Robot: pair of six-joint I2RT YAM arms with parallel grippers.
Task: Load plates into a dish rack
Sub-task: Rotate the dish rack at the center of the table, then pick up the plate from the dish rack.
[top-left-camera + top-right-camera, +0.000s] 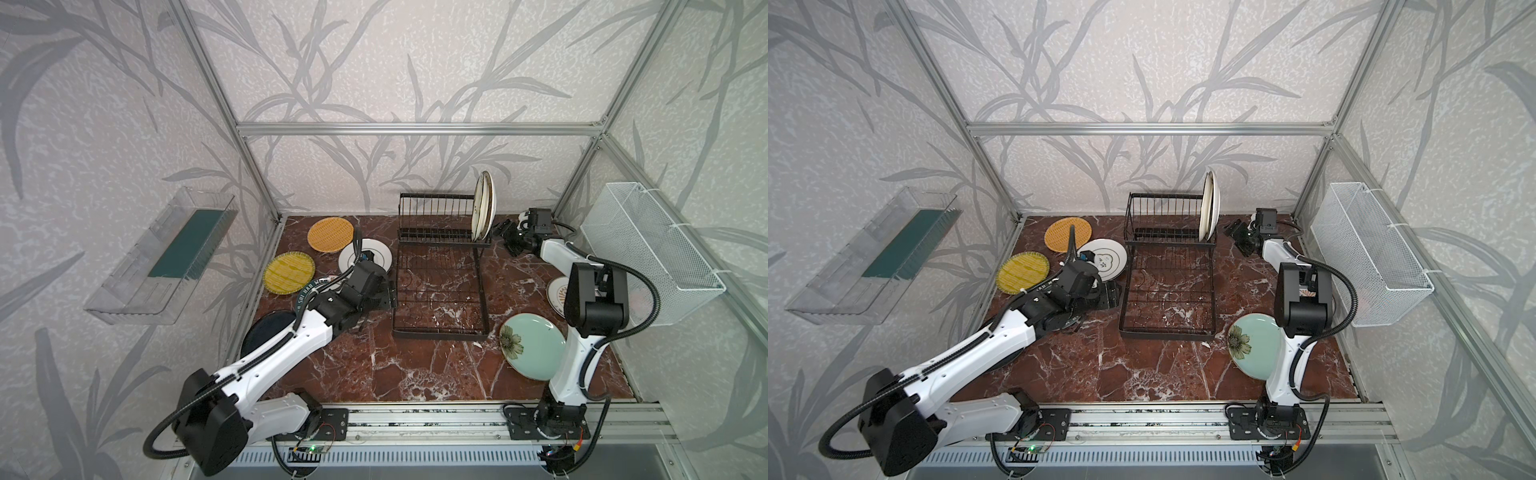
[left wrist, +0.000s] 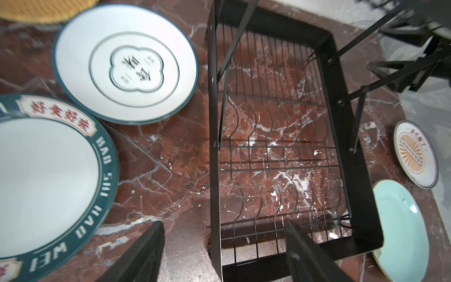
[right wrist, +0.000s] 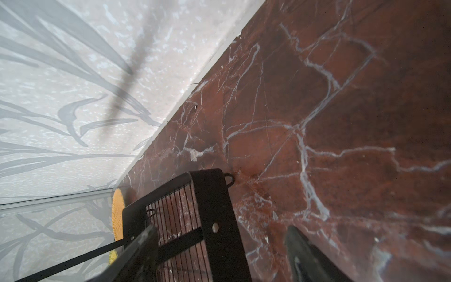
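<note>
The black wire dish rack (image 1: 440, 266) stands mid-table with two pale plates (image 1: 484, 212) upright at its right end. Flat on the table lie an orange woven plate (image 1: 330, 235), a yellow one (image 1: 289, 273), a white emblem plate (image 2: 127, 63), a teal-banded white plate (image 2: 48, 175), a black plate (image 1: 266, 332), a pale teal flower plate (image 1: 532, 345) and a sunburst plate (image 2: 415, 153). My left gripper (image 1: 390, 293) hangs open over the rack's left rim (image 2: 216, 146), holding nothing. My right gripper (image 1: 508, 237) is open and empty just right of the upright plates, above the rack's corner (image 3: 214, 202).
A white mesh basket (image 1: 648, 253) hangs on the right wall and a clear plastic bin (image 1: 166, 253) on the left wall. Aluminium frame posts stand at the back corners. The right arm's elbow (image 1: 598, 299) covers part of the sunburst plate.
</note>
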